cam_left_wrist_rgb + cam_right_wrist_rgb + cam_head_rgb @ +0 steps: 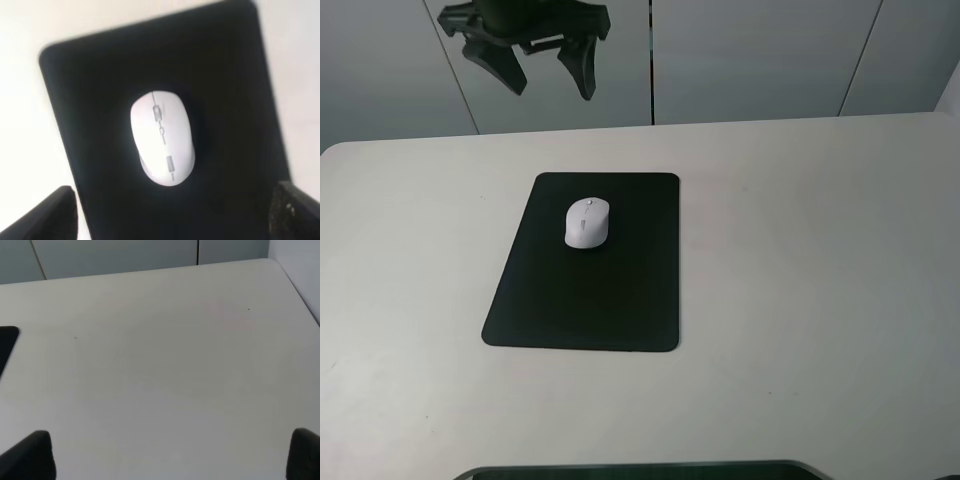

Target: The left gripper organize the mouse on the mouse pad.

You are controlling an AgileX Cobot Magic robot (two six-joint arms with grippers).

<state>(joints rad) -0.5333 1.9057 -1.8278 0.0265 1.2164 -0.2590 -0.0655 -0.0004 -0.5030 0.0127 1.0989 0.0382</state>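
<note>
- Left gripper hangs high over the far edge of the table, jaws spread wide, nothing between them.
- Mouse sits on the pad, in its far half and about mid-width, clear of every edge.
- By the look of it the job is all but done; any work left would be squaring the mouse to the pad.
- Handling call: the mouse looks light, hard-shelled and glossy, so it is likely to slip under a pinch on the domed top.
- Best hold, I'd say, is across the two long sides at the waist, jaws low, with a gentle squeeze.
- The pad looks thin and matte, and should grip the mouse a little if it is nudged rather than lifted.
- The high view gives what the wrists cannot: the gripper's height, well apart from the mouse.
- The left wrist view gives the close detail: scroll wheel, centre buttons, and the body turned slightly against the pad's edges.
- The right wrist view shows only bare table and one pad corner, no mouse; the right gripper is wide apart and empty.
</note>
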